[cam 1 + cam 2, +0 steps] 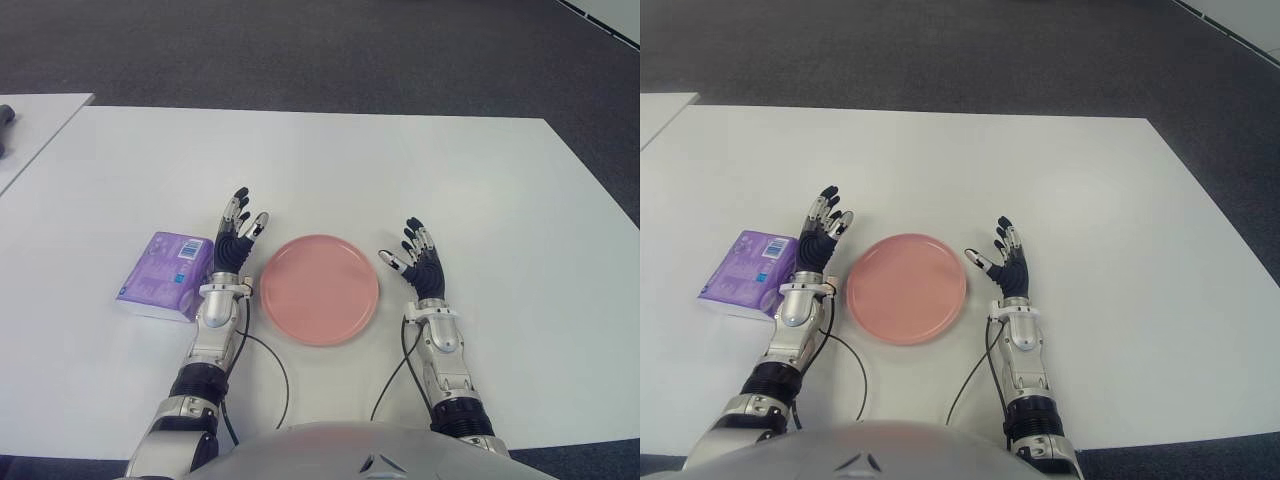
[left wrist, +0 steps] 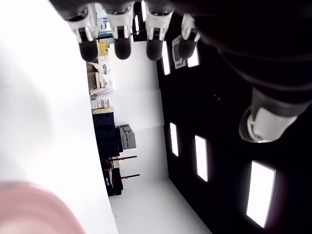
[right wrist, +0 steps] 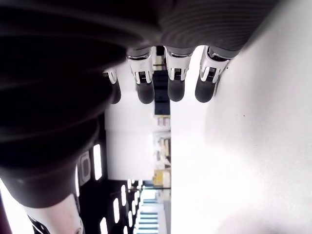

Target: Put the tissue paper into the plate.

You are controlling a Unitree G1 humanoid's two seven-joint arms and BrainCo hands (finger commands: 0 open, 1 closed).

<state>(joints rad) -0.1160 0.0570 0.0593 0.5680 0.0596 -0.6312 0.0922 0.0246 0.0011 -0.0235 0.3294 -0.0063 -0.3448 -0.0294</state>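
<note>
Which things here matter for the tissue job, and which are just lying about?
For the job:
- purple tissue pack, on the table, left of the left hand
- pink plate, empty, between both open hands
- left hand

Lying about:
- dark object on the neighbouring table, far left

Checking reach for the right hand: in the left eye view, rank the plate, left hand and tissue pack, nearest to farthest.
From the right hand, open, right of the plate:
1. Pink plate, just to its left.
2. Left hand, open, beyond the plate's left edge.
3. Purple tissue pack, farthest left.
</note>
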